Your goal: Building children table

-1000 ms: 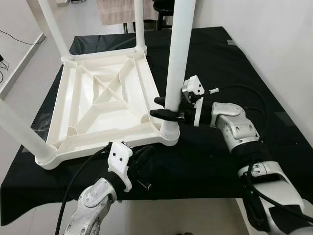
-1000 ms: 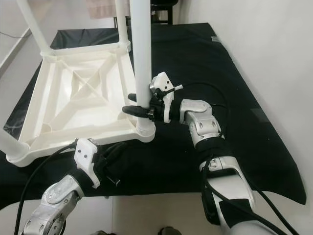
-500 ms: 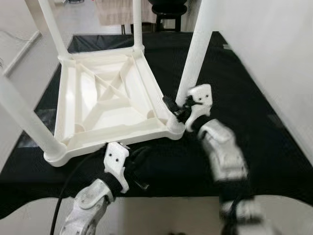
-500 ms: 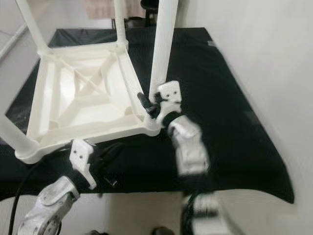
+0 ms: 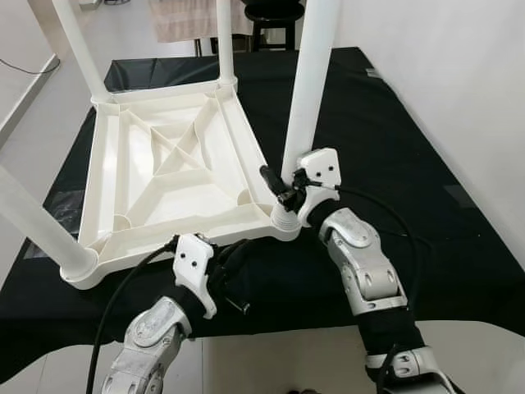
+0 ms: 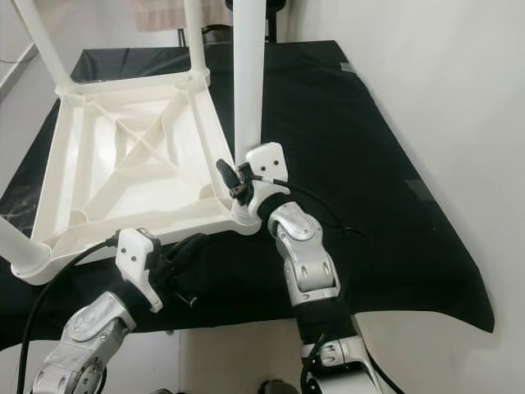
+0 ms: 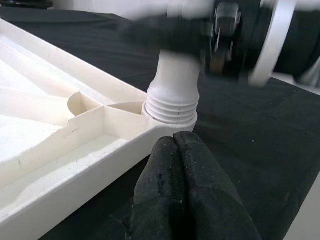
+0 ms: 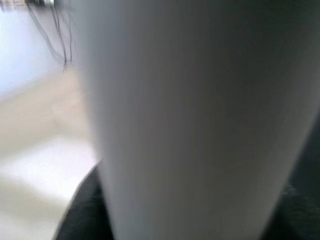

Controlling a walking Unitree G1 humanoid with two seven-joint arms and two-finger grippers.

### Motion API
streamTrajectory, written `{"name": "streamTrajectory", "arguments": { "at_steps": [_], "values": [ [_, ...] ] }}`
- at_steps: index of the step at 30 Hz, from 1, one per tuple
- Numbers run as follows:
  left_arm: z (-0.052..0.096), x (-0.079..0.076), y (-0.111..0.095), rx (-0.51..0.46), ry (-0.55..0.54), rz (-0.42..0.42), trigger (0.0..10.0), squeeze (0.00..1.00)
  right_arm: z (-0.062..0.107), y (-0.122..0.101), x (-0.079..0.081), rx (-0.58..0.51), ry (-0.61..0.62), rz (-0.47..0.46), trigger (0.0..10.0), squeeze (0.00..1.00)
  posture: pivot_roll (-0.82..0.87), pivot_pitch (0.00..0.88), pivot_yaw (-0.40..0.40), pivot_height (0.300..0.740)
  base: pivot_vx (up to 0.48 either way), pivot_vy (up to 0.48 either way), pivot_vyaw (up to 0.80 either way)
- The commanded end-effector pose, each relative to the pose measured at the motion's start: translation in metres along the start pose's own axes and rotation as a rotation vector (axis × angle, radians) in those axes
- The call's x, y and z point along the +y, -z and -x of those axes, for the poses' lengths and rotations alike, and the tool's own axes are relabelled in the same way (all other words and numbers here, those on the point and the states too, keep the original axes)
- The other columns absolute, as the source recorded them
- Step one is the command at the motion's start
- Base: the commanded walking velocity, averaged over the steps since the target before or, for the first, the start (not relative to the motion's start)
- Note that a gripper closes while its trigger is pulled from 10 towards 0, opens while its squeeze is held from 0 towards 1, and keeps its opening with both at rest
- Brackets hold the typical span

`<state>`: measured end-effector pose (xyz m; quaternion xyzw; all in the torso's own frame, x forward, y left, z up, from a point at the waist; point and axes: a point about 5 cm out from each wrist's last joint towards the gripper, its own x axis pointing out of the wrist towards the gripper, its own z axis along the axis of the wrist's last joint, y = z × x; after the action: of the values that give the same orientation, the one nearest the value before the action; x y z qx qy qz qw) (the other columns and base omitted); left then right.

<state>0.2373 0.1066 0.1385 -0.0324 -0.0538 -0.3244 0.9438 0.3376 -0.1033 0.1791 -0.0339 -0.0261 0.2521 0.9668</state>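
The white plastic table top [image 5: 168,176] lies upside down on a black cloth [image 5: 385,139]. Its near right leg [image 5: 310,90] stands upright in the corner socket [image 7: 172,107], with thread rings showing at the base. My right gripper [image 5: 284,184] is shut round this leg just above the socket; one black finger [image 5: 269,176] shows on the leg's left side. The leg [image 8: 190,120] is pressed close to the lens in the right wrist view. My left gripper [image 5: 244,253] is shut with nothing in it, its fingertips [image 7: 175,145] just below the table top's near rim by that corner.
Three other white legs stand up from the table top: far left [image 5: 78,45], far right [image 5: 224,41] and near left [image 5: 37,226]. A white wall [image 5: 459,98] runs along the right. The cloth's near edge [image 5: 312,324] drops to the floor. A dark stool [image 5: 275,10] stands beyond.
My right arm has swung its elbow round to the near side while the gripper stayed on the leg. The leg leaned briefly and stands upright again. The left gripper kept its place.
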Motion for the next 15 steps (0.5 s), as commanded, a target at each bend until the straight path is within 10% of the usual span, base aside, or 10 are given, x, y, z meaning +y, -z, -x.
{"name": "streamTrajectory", "arguments": {
  "at_steps": [1, 3, 4, 15],
  "values": [
    [0.002, 0.000, 0.007, 0.033, 0.002, 0.014, 10.0, 0.00, -0.001, 0.001, -0.005, 0.006, -0.031, -0.023, 10.0, 1.00, 0.00, 0.149, -0.016, 0.740, 0.000, 0.000, 0.00],
    [0.001, 0.000, 0.008, 0.034, 0.007, 0.017, 10.0, 0.00, -0.006, -0.008, -0.010, -0.032, -0.088, -0.025, 10.0, 0.91, 0.01, 0.142, -0.015, 0.740, 0.000, 0.000, 0.00],
    [0.000, 0.000, 0.008, 0.034, 0.010, 0.019, 10.0, 0.00, -0.009, -0.016, -0.016, -0.065, -0.154, -0.008, 10.0, 0.00, 0.01, 0.137, -0.014, 0.740, 0.000, 0.000, 0.00],
    [-0.001, -0.002, 0.011, 0.034, 0.010, 0.022, 10.0, 0.00, -0.005, -0.028, -0.035, -0.056, -0.643, -0.009, 10.0, 0.00, 0.04, 0.104, -0.037, 0.740, 0.000, 0.000, 0.00]
  ]
}}
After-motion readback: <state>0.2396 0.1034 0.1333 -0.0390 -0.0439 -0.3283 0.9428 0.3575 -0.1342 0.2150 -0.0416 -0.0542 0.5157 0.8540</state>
